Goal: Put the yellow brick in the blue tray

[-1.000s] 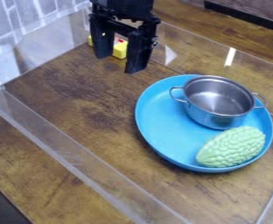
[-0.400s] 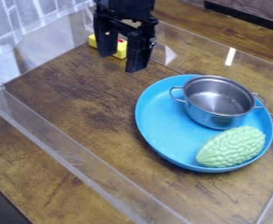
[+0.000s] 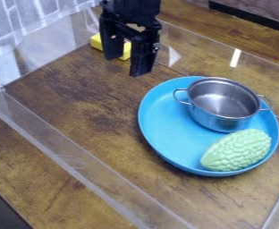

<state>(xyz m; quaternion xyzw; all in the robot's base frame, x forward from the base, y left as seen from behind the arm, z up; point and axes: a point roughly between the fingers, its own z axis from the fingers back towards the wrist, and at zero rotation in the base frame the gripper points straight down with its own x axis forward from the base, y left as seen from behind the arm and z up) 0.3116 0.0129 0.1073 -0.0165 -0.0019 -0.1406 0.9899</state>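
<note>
Camera view here: you've got a brown wood-grain table [image 3: 76,98] running under and out past your gripper [image 3: 131,55], with clear, see-through plastic-looking walls [image 3: 61,148] along its side, catching pale glare. Your gripper's black, kinda chunky and angular, and its jaws are spread open. The yellow brick [image 3: 97,42] is right by it, over on the image-left side and partly hidden by the black hardware, so I can't tell if they touch. It's boxy with flat sides.

Down and to the image-right of your gripper is the blue tray [image 3: 166,137], round, smooth and bright. A shiny steel pot [image 3: 221,106] with thin loop handles sits in it, on the side nearer your gripper, and a pale green oval thing [image 3: 235,150] with a bumpy skin sits in the part farther off.
</note>
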